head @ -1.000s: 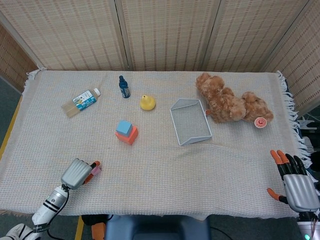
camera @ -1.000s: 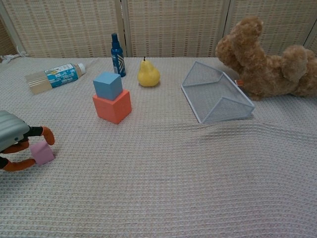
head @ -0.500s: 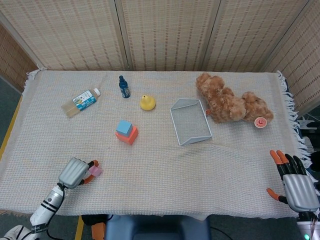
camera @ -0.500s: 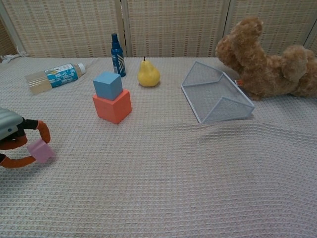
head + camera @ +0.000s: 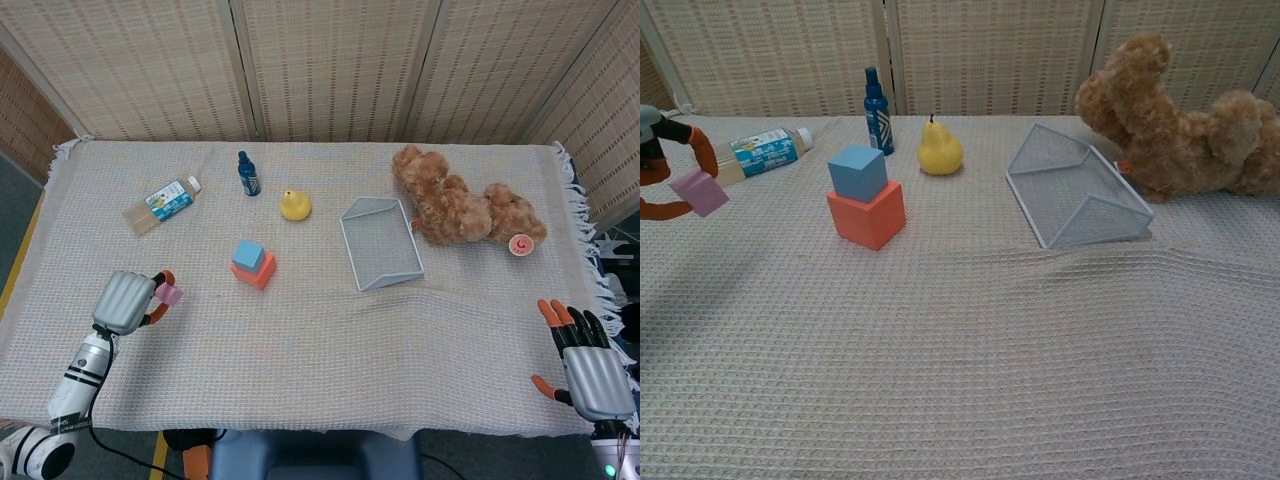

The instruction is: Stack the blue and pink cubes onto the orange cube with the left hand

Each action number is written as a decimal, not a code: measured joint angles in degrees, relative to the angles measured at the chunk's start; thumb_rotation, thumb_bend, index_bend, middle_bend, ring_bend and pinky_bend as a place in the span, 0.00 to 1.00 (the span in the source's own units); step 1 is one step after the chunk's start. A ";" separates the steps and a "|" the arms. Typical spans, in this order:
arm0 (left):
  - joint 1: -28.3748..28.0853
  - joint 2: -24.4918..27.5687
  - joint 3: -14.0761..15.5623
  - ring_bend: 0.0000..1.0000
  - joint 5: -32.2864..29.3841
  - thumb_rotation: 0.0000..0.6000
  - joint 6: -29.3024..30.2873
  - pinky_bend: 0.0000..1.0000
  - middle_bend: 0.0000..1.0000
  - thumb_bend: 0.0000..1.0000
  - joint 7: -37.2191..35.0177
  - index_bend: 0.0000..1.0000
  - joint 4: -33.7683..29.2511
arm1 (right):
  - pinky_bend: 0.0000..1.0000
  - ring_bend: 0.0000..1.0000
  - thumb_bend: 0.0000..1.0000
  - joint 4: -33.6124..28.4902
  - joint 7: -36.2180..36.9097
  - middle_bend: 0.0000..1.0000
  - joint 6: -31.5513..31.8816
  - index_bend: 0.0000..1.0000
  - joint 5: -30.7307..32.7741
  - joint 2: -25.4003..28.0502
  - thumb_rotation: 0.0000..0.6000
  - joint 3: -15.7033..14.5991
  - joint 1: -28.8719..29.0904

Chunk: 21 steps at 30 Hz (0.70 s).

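The blue cube (image 5: 247, 255) (image 5: 857, 172) sits on top of the orange cube (image 5: 257, 271) (image 5: 867, 214) left of the table's middle. My left hand (image 5: 127, 301) (image 5: 662, 160) holds the pink cube (image 5: 169, 294) (image 5: 699, 192) pinched in its orange fingertips, lifted above the cloth, to the left of the stack. My right hand (image 5: 590, 362) hovers at the table's near right corner, fingers spread and holding nothing; the chest view does not show it.
At the back lie a drink bottle (image 5: 161, 203), a small dark blue bottle (image 5: 248, 174) and a yellow pear (image 5: 294, 205). A wire mesh basket (image 5: 379, 243) lies tipped right of the stack, with a brown teddy bear (image 5: 463, 209) beyond it.
My left hand has lifted the pink cube off the cloth and carried it up and away from the table's near edge, still left of the stack. The right hand has barely moved.
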 measured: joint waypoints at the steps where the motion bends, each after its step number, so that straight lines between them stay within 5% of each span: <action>1: -0.68 0.02 -0.65 1.00 -1.05 1.00 -0.89 1.00 1.00 0.35 0.91 0.50 -0.38 | 0.00 0.00 0.07 0.00 -0.01 0.00 -0.03 0.00 0.10 0.00 1.00 0.03 0.02; 21: -12.35 -5.06 -9.00 1.00 -16.31 1.00 -7.90 1.00 1.00 0.34 15.30 0.50 -0.20 | 0.00 0.00 0.07 0.07 2.35 0.00 0.71 0.00 1.08 1.63 1.00 0.53 -0.42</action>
